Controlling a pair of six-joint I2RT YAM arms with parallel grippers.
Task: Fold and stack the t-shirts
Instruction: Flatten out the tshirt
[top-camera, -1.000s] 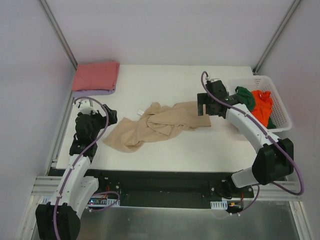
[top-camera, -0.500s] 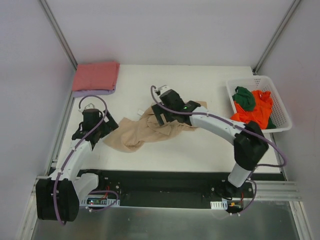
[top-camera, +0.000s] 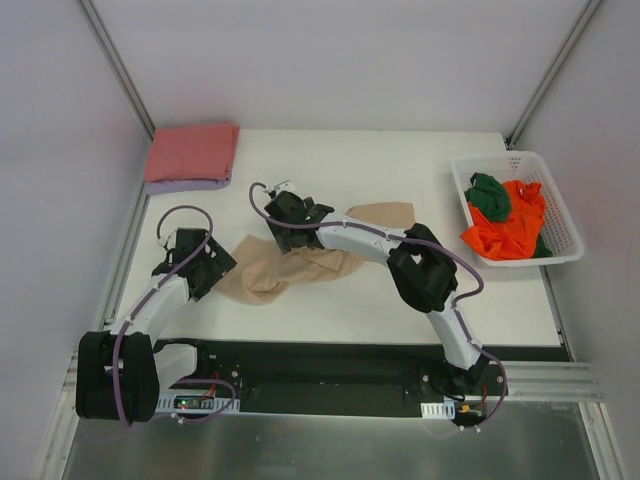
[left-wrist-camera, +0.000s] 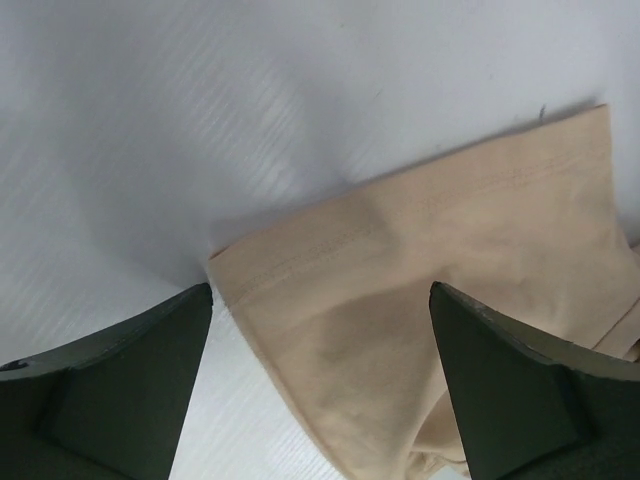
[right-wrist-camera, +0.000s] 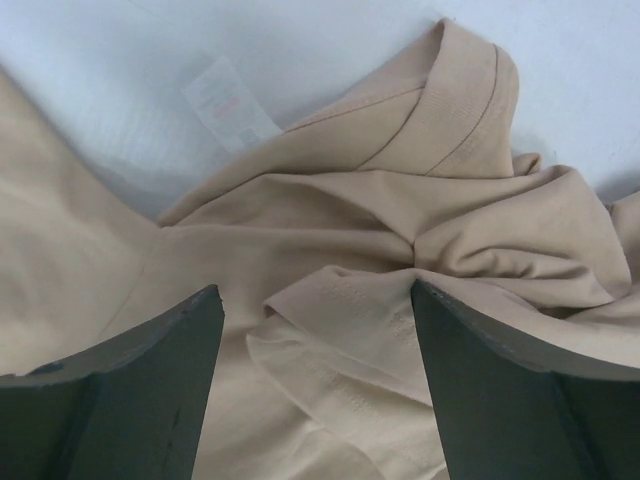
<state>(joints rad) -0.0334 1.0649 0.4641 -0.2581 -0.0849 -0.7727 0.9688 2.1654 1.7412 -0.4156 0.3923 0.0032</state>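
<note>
Wrist views: left gripper (left-wrist-camera: 320, 292), right gripper (right-wrist-camera: 315, 288) wide, empty, over tan t-shirt (left-wrist-camera: 420, 250).

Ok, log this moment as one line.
tan shirt: crumpled | left gripper: open at hem corner | right gripper: open near collar | stacked: pink shirt on lavender shirt | basket: orange shirt, green shirt

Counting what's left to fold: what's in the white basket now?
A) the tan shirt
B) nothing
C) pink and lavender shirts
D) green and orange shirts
D: the basket at the table's right edge holds a green shirt and an orange shirt; the tan shirt lies crumpled mid-table.
</note>
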